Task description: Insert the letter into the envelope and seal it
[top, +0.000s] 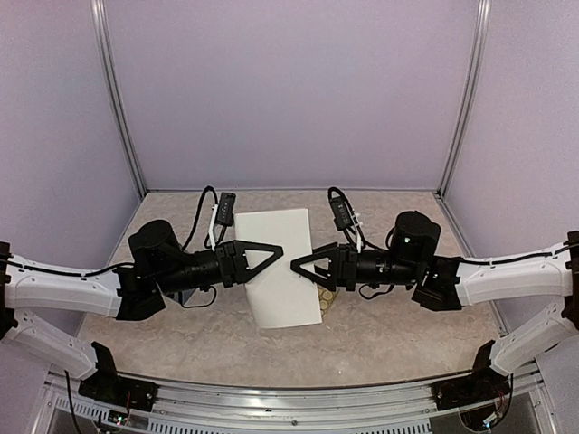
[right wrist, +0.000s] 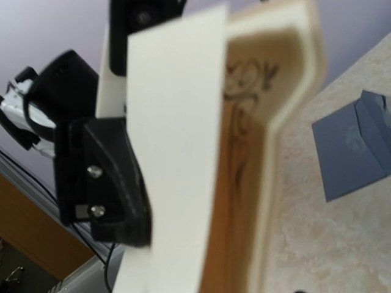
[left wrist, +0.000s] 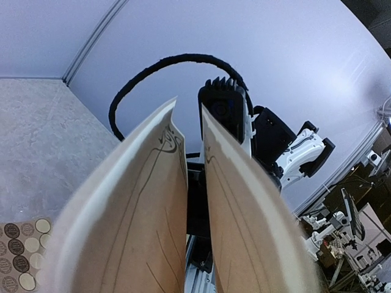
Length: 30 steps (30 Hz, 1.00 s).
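- Two pincers are meeting almost tip to tip above the middle of the bench, with the letter between them.
- Reaching in from the left side, the left pincer is holding its jaws narrow and pinching the letter at its left edge.
- Reaching in from the right side, the right pincer is overlapping the letter's right edge. Paper is filling its own camera, but its jaws are still standing apart.
- Folded over, the letter is being held up off the bench. Its two halves are facing each other, with the beige bordered faces turned inward and the plain white back outward.
- Lying flat on the bench, the envelope is showing in the right wrist view and peeking out under the left arm in the top view, clear of the letter.
- Resting on the bench below the right pincer, the sticker sheet is peeking out just beside the letter's near right corner.
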Tool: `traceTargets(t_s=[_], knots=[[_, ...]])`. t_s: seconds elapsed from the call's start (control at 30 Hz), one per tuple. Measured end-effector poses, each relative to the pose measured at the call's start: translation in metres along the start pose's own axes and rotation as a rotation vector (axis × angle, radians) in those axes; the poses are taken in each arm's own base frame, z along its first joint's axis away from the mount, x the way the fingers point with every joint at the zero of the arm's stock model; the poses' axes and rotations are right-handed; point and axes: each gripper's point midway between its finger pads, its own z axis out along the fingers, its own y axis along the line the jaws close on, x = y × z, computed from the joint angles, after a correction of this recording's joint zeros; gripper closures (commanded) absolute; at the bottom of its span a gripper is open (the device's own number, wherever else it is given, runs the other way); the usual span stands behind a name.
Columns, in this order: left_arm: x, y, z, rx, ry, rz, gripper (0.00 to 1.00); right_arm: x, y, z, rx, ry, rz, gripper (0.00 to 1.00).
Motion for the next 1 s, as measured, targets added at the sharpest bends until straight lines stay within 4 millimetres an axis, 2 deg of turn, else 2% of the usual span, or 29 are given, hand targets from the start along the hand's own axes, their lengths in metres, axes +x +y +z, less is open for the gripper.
traceTargets(t_s=[0.37, 0.53, 0.63, 1.0], knots=[[0.002, 0.012, -0.003, -0.088, -0.008, 0.036, 0.83, 0.013, -0.011, 0.005, 0.042, 0.051, 0.039, 0.77], [0.005, 0.018, -0.004, -0.127, -0.001, 0.049, 0.83, 0.017, -0.014, 0.006, 0.051, 0.064, 0.051, 0.92], [0.006, 0.021, -0.004, -0.14, 0.002, 0.053, 0.84, 0.018, -0.015, 0.007, 0.054, 0.069, 0.056, 0.94], [0.006, 0.023, -0.004, -0.153, 0.001, 0.056, 0.8, 0.019, -0.016, 0.011, 0.049, 0.078, 0.06, 0.93]])
